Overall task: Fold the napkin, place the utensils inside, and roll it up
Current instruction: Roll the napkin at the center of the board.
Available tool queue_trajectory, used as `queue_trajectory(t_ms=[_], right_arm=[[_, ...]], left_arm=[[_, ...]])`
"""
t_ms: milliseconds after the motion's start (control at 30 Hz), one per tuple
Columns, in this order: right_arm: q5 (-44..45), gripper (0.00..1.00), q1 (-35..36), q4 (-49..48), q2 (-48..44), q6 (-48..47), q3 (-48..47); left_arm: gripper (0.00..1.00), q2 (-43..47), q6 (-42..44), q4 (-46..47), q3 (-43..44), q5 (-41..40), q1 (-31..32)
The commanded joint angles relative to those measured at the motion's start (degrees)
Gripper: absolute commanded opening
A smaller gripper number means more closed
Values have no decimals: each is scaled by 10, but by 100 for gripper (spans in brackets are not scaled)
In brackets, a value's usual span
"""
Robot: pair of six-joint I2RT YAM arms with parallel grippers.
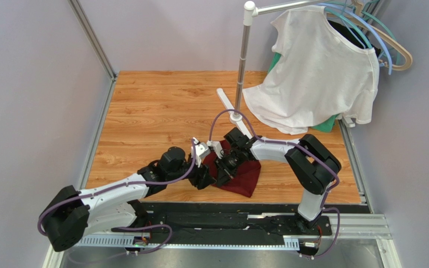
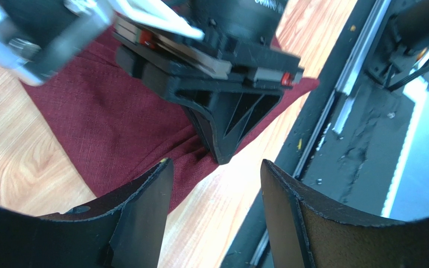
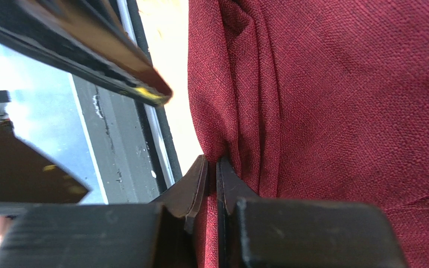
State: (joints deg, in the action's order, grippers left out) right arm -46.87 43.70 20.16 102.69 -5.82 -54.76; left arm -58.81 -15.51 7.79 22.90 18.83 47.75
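Right hand (image 3: 211,163) sits closest to its wrist lens: 2 black fingers (image 3: 191,188) clenched on a raised fold of the napkin (image 3: 340,111), cloth bunching into creases above the pinch. Left wrist view shows the same hand (image 2: 228,106) from the other side, its tip pressed into the maroon cloth (image 2: 105,123).

Left hand (image 2: 215,166) is released, its 2 fingers spread, bare wood of the bench (image 2: 222,212) showing between them. Its left finger overlaps the napkin's edge; contact cannot be judged.

From above, the napkin (image 1: 246,177) lies rumpled on the bench (image 1: 155,111) near the front edge, just behind the black rail (image 1: 228,223), with both hands meeting on its left side. Well behind, a white T-shirt (image 1: 317,67) hangs on hangers (image 1: 393,53) from a metal stand (image 1: 243,61).
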Motion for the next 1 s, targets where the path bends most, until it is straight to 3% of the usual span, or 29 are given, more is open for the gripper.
queue_trajectory(t_ms=[0,433,967], right_arm=[[-45,0,-21,7,11,-11,-18],[-103,0,-49,34,47,-36,-34],[-148,0,-82,58,77,-51,-53]], left_arm=[[67,-36,55,44,26,13,11],[64,-138,117,95,37,23,24],[65,-199,125,55,64,-1,38]])
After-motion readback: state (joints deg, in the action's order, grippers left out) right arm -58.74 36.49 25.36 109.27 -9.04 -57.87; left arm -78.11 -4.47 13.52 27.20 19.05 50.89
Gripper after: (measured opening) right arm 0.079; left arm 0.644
